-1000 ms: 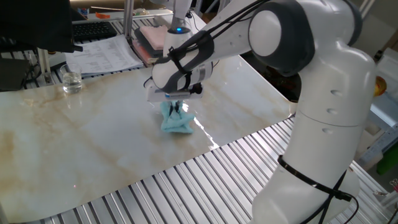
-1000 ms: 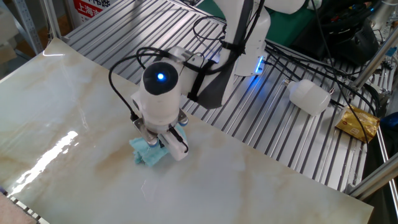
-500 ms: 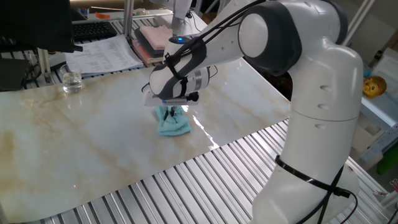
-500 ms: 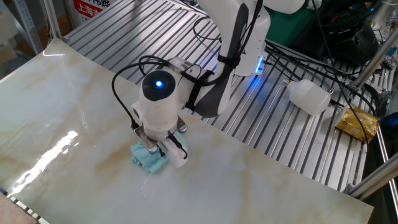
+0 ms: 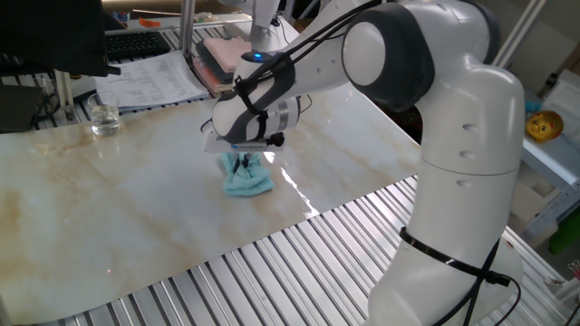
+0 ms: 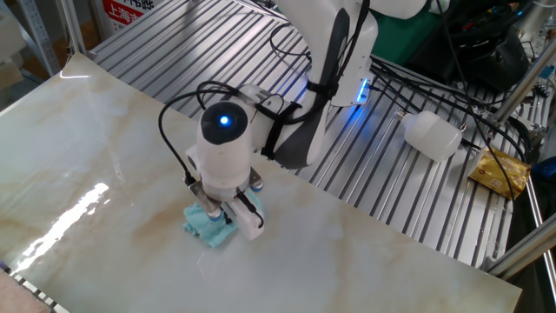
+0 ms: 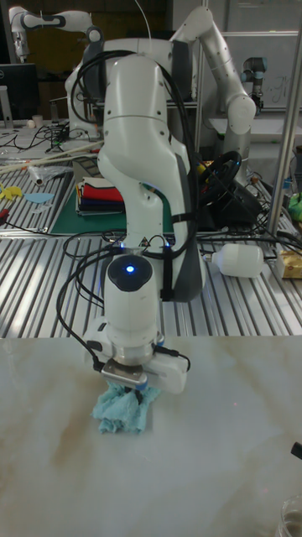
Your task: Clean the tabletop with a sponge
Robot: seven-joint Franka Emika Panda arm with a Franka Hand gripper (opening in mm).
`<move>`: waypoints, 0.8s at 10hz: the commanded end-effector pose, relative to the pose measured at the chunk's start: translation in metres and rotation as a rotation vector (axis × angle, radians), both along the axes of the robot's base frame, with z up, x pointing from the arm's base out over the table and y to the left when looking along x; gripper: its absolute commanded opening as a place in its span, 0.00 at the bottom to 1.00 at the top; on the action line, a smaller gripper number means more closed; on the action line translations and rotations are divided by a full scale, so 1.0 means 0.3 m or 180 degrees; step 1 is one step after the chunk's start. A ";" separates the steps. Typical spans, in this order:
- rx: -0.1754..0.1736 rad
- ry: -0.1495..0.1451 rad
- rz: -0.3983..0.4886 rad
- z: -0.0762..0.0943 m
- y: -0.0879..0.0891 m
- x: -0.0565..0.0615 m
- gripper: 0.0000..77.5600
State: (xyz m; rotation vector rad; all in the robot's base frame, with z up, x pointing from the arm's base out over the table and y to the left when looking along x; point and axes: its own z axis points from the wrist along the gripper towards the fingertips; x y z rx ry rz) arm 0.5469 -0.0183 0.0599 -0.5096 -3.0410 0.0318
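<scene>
Tabletop (image 5: 136, 208) lies open w/ bare marble around the gripper (image 5: 243, 166) on all sides. Obstacles: glass (image 5: 103, 119) at far edge; papers (image 5: 149, 80) and pink stack (image 5: 220, 52) beyond it; white light bulb on slats (image 6: 382, 183), well apart.

Ribbed grey metal slats (image 6: 217, 48) border the marble tabletop in all views. A white light bulb (image 6: 432, 135) lies on its side on the slats, near a crumpled yellow packet (image 6: 499, 174). A keyboard (image 5: 136, 43) and printed sheets (image 5: 149, 80) sit at the back, with a clear glass (image 5: 104, 119) just beside them. A stack of coloured cloths (image 7: 99, 195) rests on a green mat (image 7: 84, 216). A dark monitor (image 7: 18, 88) stands further off.
</scene>
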 end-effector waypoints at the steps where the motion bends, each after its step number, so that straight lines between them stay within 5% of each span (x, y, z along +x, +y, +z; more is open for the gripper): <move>1: 0.0023 -0.0019 0.0047 -0.005 -0.001 0.040 0.02; 8: 0.0024 -0.0004 0.0063 0.017 0.032 0.095 0.02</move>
